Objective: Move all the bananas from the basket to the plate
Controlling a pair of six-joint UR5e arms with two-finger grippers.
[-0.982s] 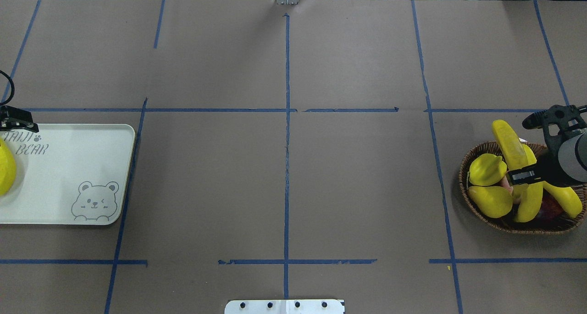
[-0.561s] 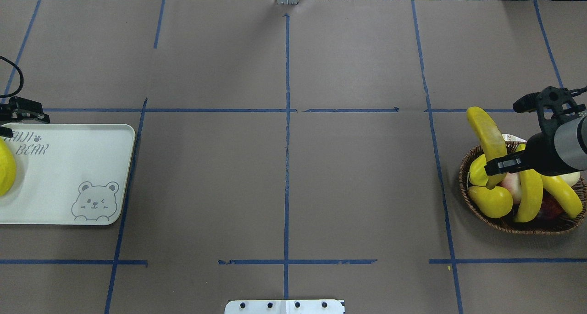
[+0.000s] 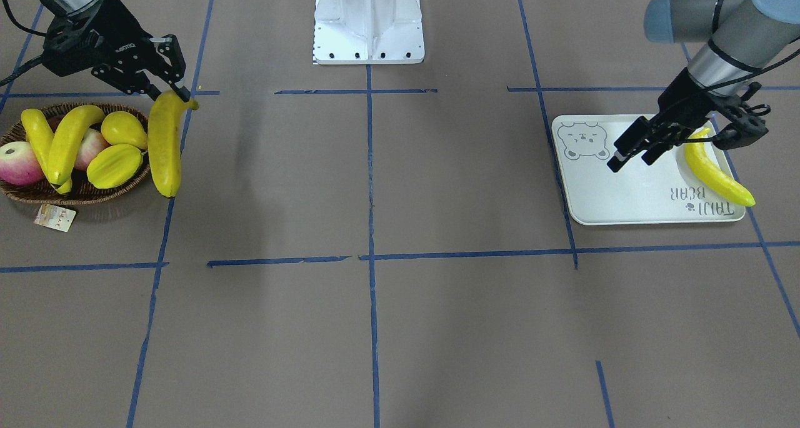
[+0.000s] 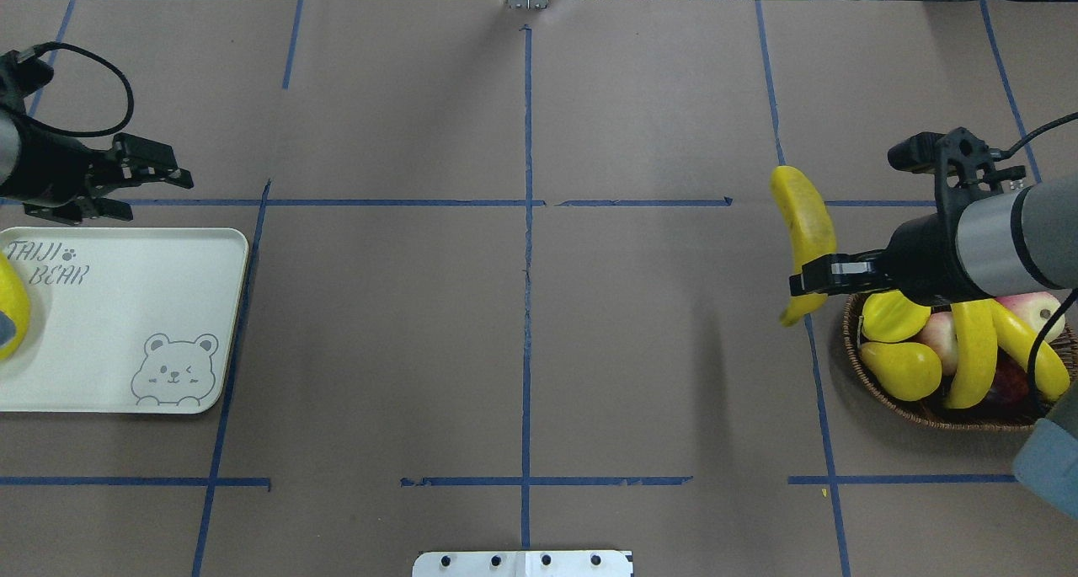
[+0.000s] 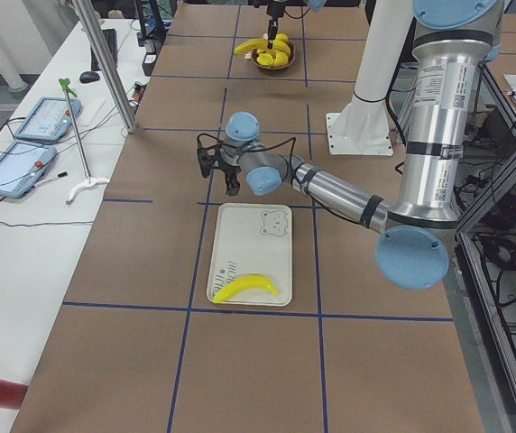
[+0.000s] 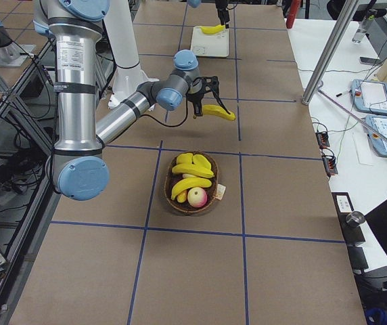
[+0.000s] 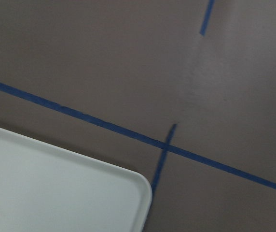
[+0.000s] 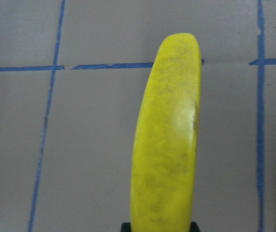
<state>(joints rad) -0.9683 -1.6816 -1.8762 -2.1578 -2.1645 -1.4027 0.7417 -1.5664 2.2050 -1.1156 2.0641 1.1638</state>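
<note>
Brown table (image 4: 657, 349), blue tape grid (image 4: 526, 307); white side bench (image 5: 5, 244).

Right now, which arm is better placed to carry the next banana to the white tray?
The right arm. The right pincer is shut on a banana, held in the air beside the basket. The left pincer is open and empty near the plate, far from the basket.

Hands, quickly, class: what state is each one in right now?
Left hand: open, holding nothing.
Right hand: closed on a banana.
</note>
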